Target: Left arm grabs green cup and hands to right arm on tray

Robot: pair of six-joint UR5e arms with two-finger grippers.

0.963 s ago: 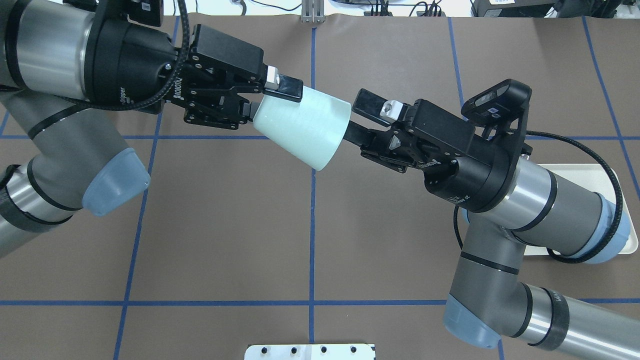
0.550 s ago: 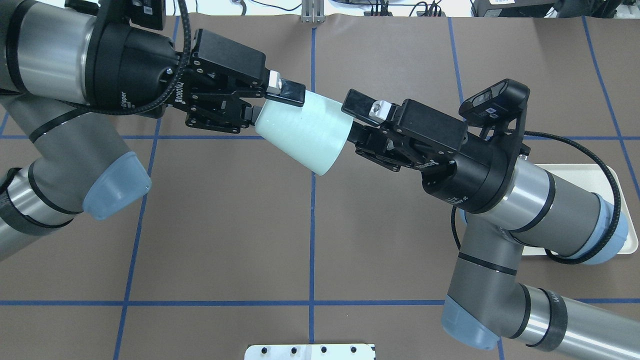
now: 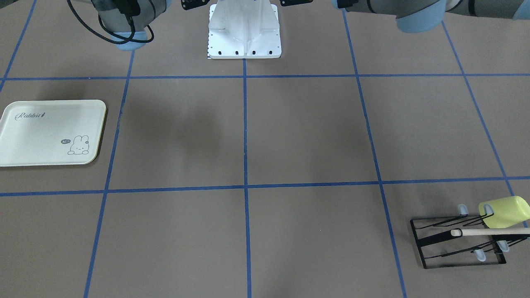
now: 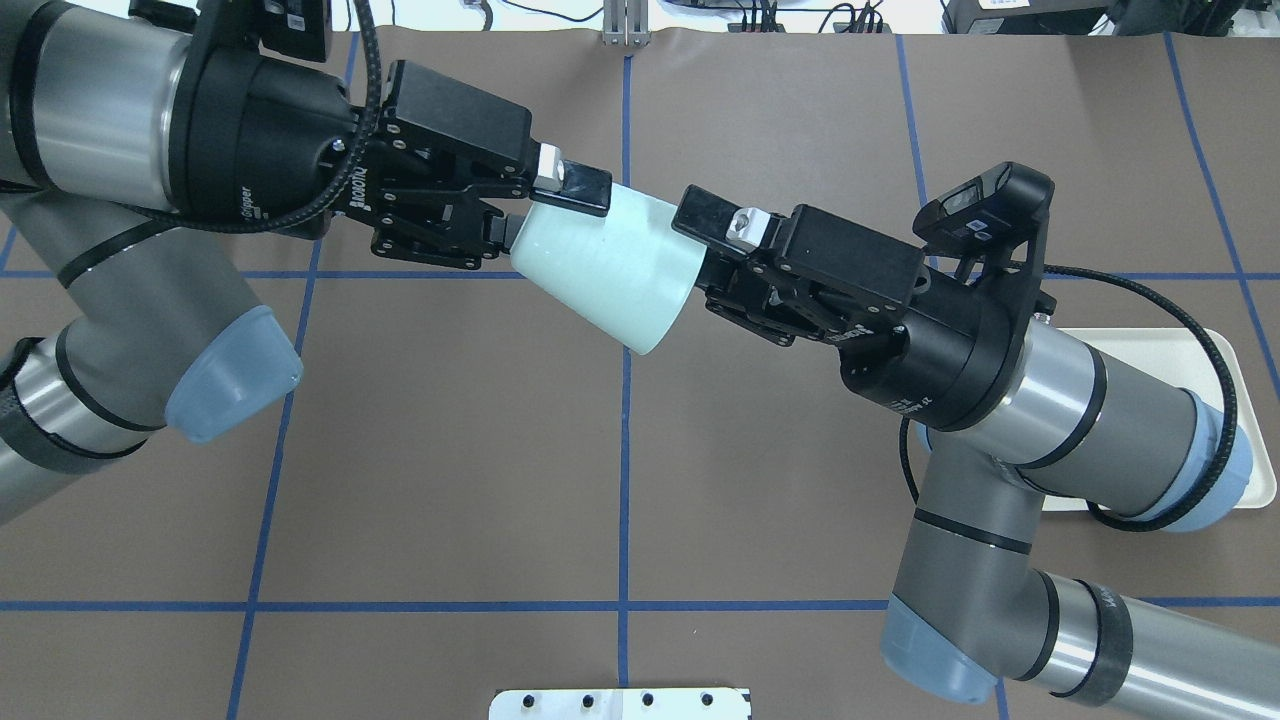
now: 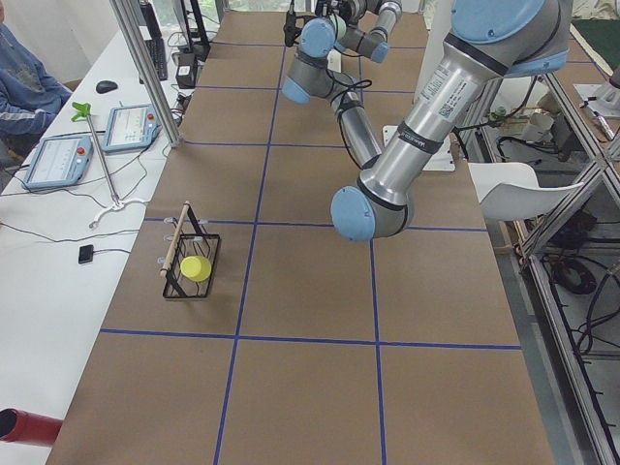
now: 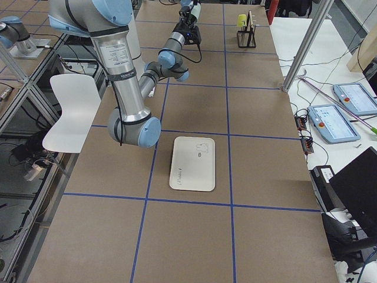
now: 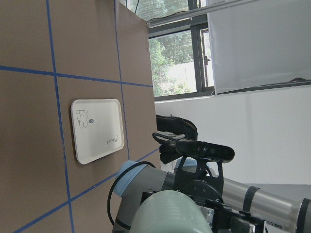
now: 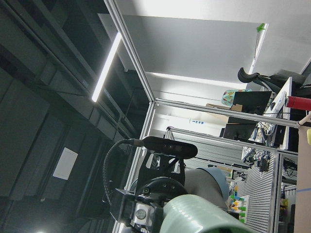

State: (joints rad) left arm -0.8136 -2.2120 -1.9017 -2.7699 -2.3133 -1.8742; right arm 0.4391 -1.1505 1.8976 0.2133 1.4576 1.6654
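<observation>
Between the two tools, above the tabletop, the gap was closed.
The right tool [image 4: 705, 250] had been advanced until the wide rim of the green cup [image 4: 610, 265] was straddled by its spread jaws, not yet clenched. The narrow base was gripped by the left tool [image 4: 540, 210]. Smooth, tapered mint plastic was offered; the cream, raised-rimmed tray [image 4: 1215, 350] lay behind the right tool.

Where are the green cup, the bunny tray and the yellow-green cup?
green cup [image 4: 610, 265]: overhead view, middle of its side wall.
tray [image 3: 41, 140]: front-facing view, bare middle of its floor.
yellow-green cup [image 3: 505, 212]: front-facing view, middle of its side.
</observation>
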